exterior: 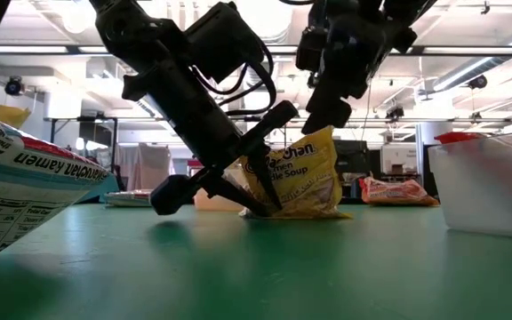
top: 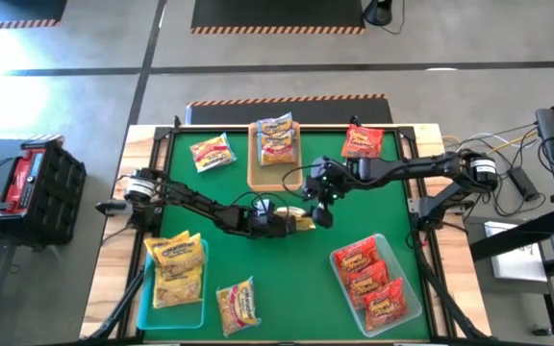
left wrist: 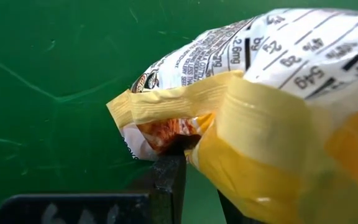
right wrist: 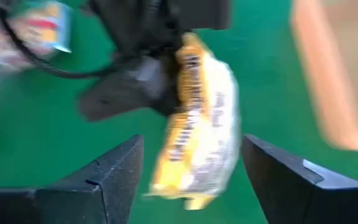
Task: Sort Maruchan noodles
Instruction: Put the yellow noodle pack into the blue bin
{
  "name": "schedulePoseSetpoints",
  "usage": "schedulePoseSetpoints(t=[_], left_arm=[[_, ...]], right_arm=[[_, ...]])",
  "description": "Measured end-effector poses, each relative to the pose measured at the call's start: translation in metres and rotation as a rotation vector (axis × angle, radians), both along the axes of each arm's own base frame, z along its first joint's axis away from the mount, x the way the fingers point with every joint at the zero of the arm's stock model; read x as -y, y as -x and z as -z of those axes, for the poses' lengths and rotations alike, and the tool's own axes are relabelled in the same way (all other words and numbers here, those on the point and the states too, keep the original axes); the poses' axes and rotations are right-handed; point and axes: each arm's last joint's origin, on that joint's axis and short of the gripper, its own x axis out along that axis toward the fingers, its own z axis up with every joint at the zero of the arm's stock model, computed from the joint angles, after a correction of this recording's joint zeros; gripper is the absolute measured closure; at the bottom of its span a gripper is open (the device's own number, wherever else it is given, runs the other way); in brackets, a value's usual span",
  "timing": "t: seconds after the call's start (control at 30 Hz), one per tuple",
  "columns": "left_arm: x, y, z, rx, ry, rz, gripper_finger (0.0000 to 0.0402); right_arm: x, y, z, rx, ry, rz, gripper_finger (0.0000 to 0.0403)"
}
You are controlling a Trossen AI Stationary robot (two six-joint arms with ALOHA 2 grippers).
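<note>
A yellow Maruchan noodle packet (top: 304, 224) (exterior: 302, 178) stands upright at the table's middle, held by my left gripper (top: 291, 224) (exterior: 263, 197), which reaches in from the left and is shut on it. My right gripper (top: 321, 210) (exterior: 329, 108) hovers open just above and to the far right of that packet. In the right wrist view its fingers (right wrist: 114, 177) stand wide on either side of the packet (right wrist: 199, 140) without touching it. My left gripper pinches the yellow packet by its crimped end seam (left wrist: 166, 109) between its two fingers (left wrist: 169, 177). The fingers slant down from the table's left side. The packet stands upright, its lower edge (exterior: 300, 214) on the green mat.
A tan tray (top: 258, 173) at the far middle holds a yellow packet (top: 277, 139). A yellow packet (top: 212, 152) and a red one (top: 362, 142) lie loose near the far edge. A teal tray (top: 147, 308) holds yellow packets; a clear tray (top: 407, 284) holds red ones. Another packet (top: 239, 306) lies by the near edge.
</note>
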Motion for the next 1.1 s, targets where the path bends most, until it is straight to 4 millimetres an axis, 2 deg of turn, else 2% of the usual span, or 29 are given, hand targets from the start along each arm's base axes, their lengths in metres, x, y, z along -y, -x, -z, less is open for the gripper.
schedulePoseSetpoints(t=[0.13, 0.47, 0.7, 1.1], left_arm=[[0.000, 0.000, 0.000, 0.004, 0.008, -0.008, 0.0339], [-0.001, 0.000, 0.000, 0.007, 0.012, -0.017, 0.0339], [-0.003, -0.001, 0.000, 0.008, 0.010, -0.023, 0.0339], [-0.003, -0.001, -0.001, 0.012, 0.008, -0.025, 0.0339]], right_arm=[[-0.002, -0.001, 0.000, 0.018, 0.131, -0.043, 0.0127], [-0.021, -0.004, 0.000, 0.051, 0.151, -0.124, 0.0119], [-0.022, -0.002, 0.008, 0.031, 0.190, -0.079, 0.0119], [-0.023, -0.024, 0.050, -0.065, 0.162, -0.039, 0.0119]])
